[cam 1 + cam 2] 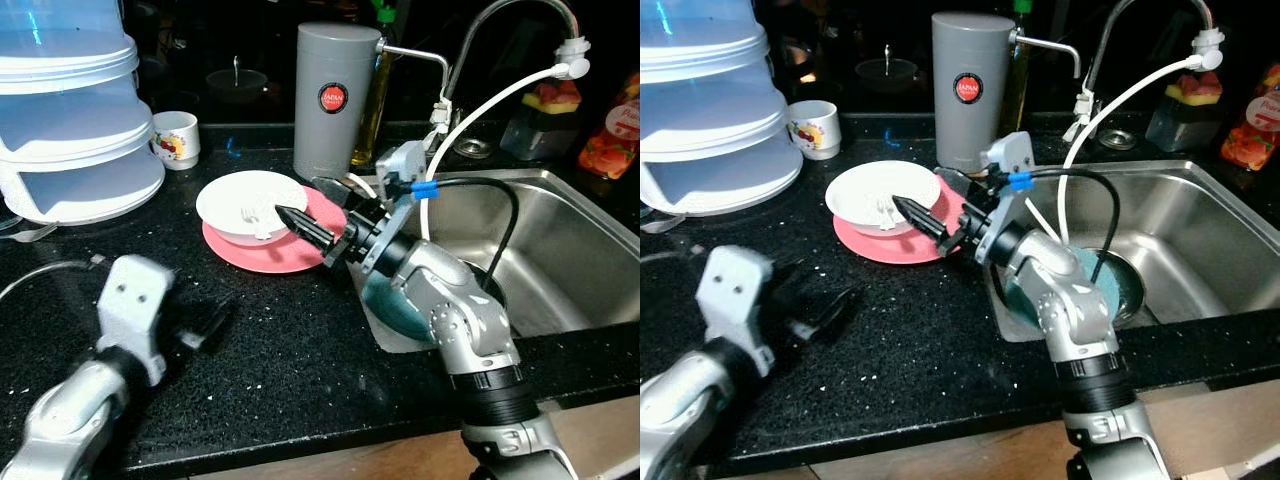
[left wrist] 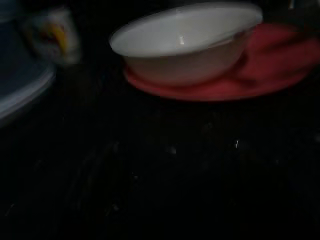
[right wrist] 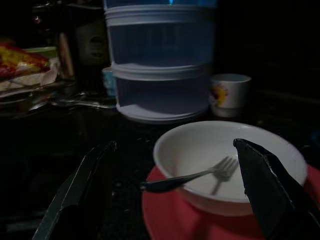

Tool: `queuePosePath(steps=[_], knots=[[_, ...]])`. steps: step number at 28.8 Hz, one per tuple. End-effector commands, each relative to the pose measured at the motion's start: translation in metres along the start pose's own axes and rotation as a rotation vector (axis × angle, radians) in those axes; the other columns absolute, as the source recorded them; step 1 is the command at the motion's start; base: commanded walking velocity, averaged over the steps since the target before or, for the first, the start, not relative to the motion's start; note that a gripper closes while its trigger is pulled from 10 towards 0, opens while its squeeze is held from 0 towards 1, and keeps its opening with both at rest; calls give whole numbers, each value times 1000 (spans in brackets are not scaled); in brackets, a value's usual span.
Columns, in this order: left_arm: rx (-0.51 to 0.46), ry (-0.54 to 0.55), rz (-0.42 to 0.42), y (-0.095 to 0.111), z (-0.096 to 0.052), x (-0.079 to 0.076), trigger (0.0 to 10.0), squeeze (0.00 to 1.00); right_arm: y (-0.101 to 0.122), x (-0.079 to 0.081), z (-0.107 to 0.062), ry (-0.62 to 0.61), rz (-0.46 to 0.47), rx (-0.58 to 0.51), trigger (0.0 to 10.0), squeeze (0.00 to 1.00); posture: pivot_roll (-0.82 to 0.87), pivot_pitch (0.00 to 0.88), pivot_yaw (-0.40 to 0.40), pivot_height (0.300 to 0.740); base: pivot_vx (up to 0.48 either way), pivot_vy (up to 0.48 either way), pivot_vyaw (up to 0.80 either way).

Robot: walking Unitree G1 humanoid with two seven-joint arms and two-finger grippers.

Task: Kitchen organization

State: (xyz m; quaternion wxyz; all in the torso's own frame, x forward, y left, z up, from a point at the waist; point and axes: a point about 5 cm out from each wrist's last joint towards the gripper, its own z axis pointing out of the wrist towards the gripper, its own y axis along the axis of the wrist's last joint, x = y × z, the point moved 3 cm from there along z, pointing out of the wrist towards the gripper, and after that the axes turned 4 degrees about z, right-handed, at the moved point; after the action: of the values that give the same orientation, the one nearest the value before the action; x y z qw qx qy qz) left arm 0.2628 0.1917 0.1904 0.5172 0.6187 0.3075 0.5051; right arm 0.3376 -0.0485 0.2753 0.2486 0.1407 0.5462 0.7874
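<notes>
black speckled table beside the sink: white bowl on a red plate, near the sink edge. right tool open, short of its fork. likely light, rigid, slippery; pinch the handle.

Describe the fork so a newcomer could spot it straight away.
Start at the steel sink; on the black counter to its left lies a pink plate carrying a white bowl. The fork leans inside that bowl, dark handle over the rim, the only cutlery there.
</notes>
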Motion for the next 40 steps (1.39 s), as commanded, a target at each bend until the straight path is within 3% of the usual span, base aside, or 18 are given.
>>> queuePosePath(steps=[1, 5, 7, 8, 16, 33, 35, 36, 38, 39, 40], knots=[[86, -13, -29, -20, -5, 0, 10000, 0, -7, 11, 2, 47, -47, 32, 10000, 1000, 20, 48, -40, 740, 0, 0, 0], [78, -114, -57, -17, -8, -14, 10000, 0, -32, 25, 6, 97, -234, 147, 10000, 1000, 22, 47, -39, 740, 0, 0, 0], [77, -137, -59, -16, -8, -17, 10000, 0, -37, 27, 7, 106, -272, 164, 10000, 1000, 23, 46, -38, 740, 0, 0, 0], [72, -157, -65, -16, -9, -20, 10000, 0, -40, 29, 8, 111, -293, 172, 10000, 0, 24, 45, -39, 740, 0, 0, 0], [39, -240, -109, -11, -12, -35, 10000, 0, -32, 27, 19, 71, -346, 111, 10000, 0, 28, 48, -44, 740, 0, 0, 0], [50, -281, -118, -13, -13, -41, 10000, 0, -38, 19, 21, 45, -387, 122, 9843, 0, 28, 56, -42, 740, 0, 0, 0], [52, -282, -118, -13, -13, -41, 10000, 0, -44, 19, 20, 53, -399, 146, 8745, 0, 26, 57, -40, 740, 0, 0, 0], [53, -282, -118, -13, -13, -42, 10000, 0, -46, 19, 20, 56, -404, 153, 6627, 0, 26, 57, -40, 740, 0, 0, 0], [52, -283, -118, -13, -12, -42, 10000, 0, -48, 19, 20, 56, -404, 159, 4431, 0, 27, 57, -41, 740, 0, 0, 0], [52, -283, -117, -13, -12, -42, 10000, 0, -48, 19, 21, 54, -401, 157, 2000, 0, 27, 57, -41, 740, 0, 0, 0], [52, -283, -117, -13, -12, -42, 10000, 0, -48, 19, 21, 53, -398, 156, 2000, 0, 27, 57, -41, 740, 0, 0, 0]])
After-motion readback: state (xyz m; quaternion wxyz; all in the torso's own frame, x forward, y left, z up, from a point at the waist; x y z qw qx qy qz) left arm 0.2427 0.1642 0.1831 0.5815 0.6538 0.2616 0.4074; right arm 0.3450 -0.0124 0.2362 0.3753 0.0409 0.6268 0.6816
